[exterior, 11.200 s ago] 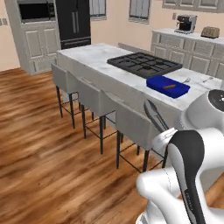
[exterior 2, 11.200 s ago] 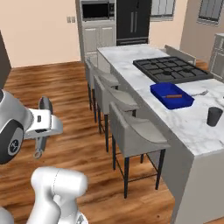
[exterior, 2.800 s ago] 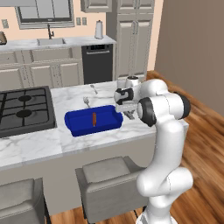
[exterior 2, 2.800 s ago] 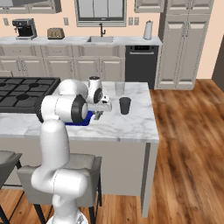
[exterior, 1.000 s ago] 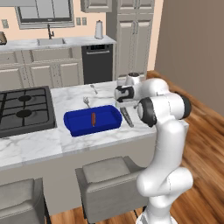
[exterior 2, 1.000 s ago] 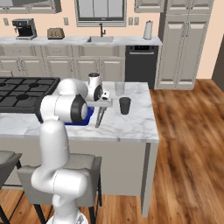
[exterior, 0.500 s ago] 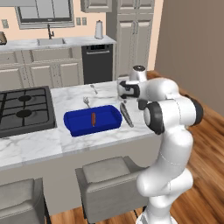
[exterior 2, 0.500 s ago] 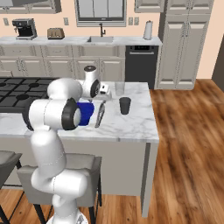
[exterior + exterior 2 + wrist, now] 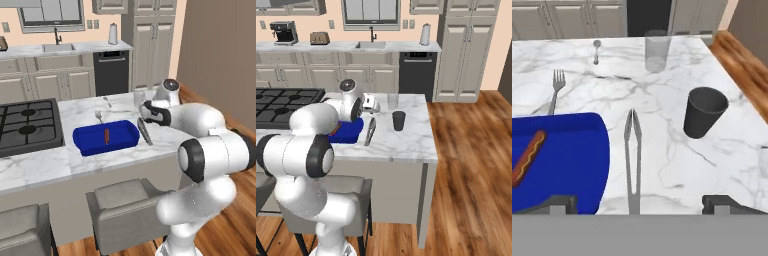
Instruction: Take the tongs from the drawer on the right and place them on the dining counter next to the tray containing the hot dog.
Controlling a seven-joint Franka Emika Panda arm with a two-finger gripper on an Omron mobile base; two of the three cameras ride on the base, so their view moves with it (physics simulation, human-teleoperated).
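Two tongs point(image 9: 632, 160) arms flat, beside tray point(image 9: 577, 165) rim

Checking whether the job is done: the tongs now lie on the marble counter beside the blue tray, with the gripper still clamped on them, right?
Not quite. The tongs do lie on the counter beside the blue tray, but the gripper is open and not holding them; the hand view shows them lying free between its spread fingertips.
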